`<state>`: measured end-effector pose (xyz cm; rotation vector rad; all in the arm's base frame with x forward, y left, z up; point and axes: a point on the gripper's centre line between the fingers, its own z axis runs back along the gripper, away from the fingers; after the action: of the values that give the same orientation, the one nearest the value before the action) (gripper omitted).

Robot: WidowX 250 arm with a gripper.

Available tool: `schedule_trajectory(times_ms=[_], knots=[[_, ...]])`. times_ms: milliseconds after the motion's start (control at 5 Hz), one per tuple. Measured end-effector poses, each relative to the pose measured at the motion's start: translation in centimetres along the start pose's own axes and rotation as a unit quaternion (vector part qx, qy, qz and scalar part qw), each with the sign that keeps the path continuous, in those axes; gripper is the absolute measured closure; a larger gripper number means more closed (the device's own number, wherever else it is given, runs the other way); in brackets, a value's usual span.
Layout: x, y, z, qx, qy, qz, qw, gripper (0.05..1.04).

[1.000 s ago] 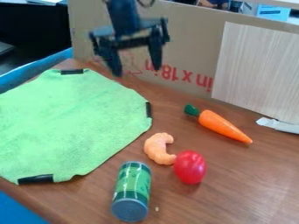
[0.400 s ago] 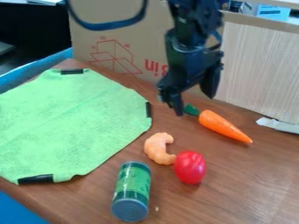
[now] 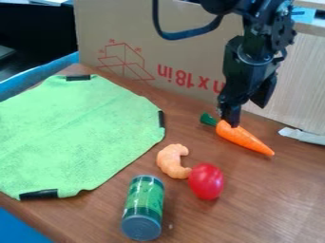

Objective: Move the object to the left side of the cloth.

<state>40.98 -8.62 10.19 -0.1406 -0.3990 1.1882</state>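
My gripper [image 3: 247,113] hangs over the carrot at the right, open, its two fingers apart. The nearer fingertip hides a bit of the orange carrot [image 3: 244,138] close to its green top; whether it touches cannot be told. The carrot lies slanted on the brown table, right of the green cloth [image 3: 76,135], which is spread flat at the left. A curved orange shrimp-like piece [image 3: 171,161], a red oval tomato-like piece [image 3: 206,181] and a green can [image 3: 145,201] lying on its side are on the table, all right of the cloth.
A cardboard panel [image 3: 177,52] stands along the back of the table [image 3: 266,190], with a light wood-grain board [image 3: 296,88] at its right. A whitish strip [image 3: 303,135] lies near the right edge. Black tape pieces [image 3: 39,194] hold the cloth's corners.
The gripper has swung from the upper left, above the cloth's back edge, rightward and down to the carrot, turning as it came. The cloth and the loose objects have stayed put.
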Motion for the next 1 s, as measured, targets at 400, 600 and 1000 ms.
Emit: schedule_trajectory(times_ms=[400, 600, 1000], knots=[[0.5, -1.1, -3.1, 0.023, -0.006, 0.008, 0.9997, 0.083], [0.5, -1.1, -3.9, 0.035, -0.007, 0.003, 0.9994, 0.083], [-0.1, -0.4, -5.3, 0.064, 0.0, -0.002, 0.9979, 0.083]])
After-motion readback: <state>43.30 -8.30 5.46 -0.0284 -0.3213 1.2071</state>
